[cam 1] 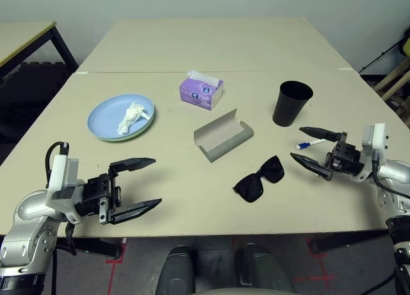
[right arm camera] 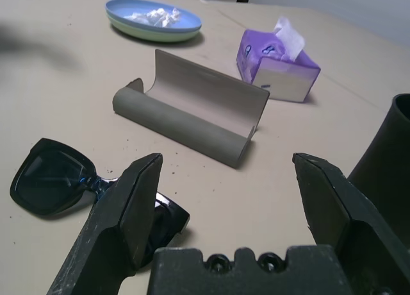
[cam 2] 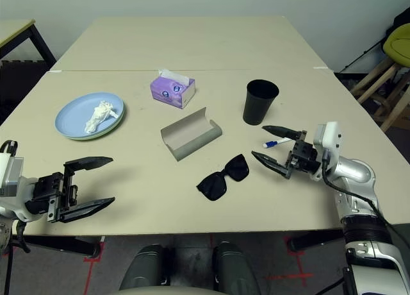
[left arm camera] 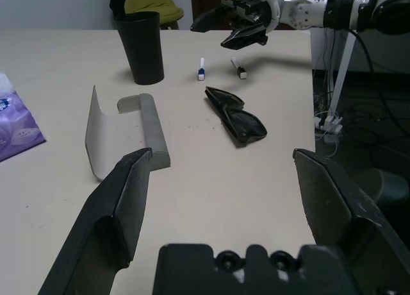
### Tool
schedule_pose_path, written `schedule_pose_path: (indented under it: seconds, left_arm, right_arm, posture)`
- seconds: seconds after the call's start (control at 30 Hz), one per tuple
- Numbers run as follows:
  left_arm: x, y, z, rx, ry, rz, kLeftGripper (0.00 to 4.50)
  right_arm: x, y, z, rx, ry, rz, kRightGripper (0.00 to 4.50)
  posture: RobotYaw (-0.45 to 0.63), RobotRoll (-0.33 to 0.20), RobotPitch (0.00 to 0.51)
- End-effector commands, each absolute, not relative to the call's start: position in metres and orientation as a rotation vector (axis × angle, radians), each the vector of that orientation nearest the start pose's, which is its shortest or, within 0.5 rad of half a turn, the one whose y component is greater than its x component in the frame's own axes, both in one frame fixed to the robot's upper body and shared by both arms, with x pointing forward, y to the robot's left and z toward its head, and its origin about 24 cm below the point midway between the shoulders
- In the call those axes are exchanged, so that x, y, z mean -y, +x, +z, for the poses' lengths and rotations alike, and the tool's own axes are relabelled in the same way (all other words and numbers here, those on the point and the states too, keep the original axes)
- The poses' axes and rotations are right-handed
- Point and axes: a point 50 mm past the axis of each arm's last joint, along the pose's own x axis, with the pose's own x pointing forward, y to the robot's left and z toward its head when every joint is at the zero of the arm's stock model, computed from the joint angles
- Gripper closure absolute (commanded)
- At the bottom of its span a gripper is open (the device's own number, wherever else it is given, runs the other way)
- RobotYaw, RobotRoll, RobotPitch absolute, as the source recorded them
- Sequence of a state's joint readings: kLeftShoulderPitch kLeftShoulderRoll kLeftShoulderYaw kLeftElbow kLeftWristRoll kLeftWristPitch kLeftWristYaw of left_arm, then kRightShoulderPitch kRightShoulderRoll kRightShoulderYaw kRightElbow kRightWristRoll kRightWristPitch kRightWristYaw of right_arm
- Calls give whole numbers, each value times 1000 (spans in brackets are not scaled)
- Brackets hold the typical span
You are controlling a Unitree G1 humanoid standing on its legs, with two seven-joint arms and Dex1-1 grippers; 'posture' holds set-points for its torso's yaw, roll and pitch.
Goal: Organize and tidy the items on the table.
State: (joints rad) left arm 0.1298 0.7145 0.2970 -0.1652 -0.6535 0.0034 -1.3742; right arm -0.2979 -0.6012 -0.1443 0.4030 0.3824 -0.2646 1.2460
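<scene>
A light blue plate rests on a pale green plate at the left of the beige table, with a crumpled white tissue on it. The purple tissue box stands mid-table. In front of it the grey glasses case lies open, and the black sunglasses lie nearer me. The black cup stands upright at the right, with two white markers just in front of it. My right gripper hovers open beside the markers. My left gripper is open and holds nothing, near the front left edge.
A black-legged side table stands off the far left corner. A wooden stool with a yellow seat is off the table's right side. A seam crosses the table behind the tissue box.
</scene>
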Motion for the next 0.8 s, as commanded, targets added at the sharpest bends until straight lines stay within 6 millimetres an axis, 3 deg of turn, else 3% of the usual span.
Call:
schedule_pose_path:
  seconds: [0.03, 0.3, 0.4, 0.57, 0.8]
  left_arm:
    - [-260, 192, 127, 77, 222, -1201, 31]
    - [-261, 192, 126, 72, 242, -1218, 31]
    - [-261, 194, 126, 64, 248, -1223, 31]
    - [-261, 198, 128, 65, 260, -1231, 31]
    - [-262, 210, 127, 44, 304, -1189, 31]
  right_arm:
    - [253, 280, 113, 82, -344, 968, 0]
    - [239, 282, 127, -129, -550, 953, 0]
    - [231, 281, 134, -207, -530, 979, 0]
    - [218, 283, 147, -194, -473, 957, 0]
    - [213, 278, 147, -184, -477, 940, 0]
  posture:
    - [115, 0, 57]
    - [115, 0, 57]
    - [115, 0, 57]
    - [109, 0, 65]
    - [86, 0, 77]
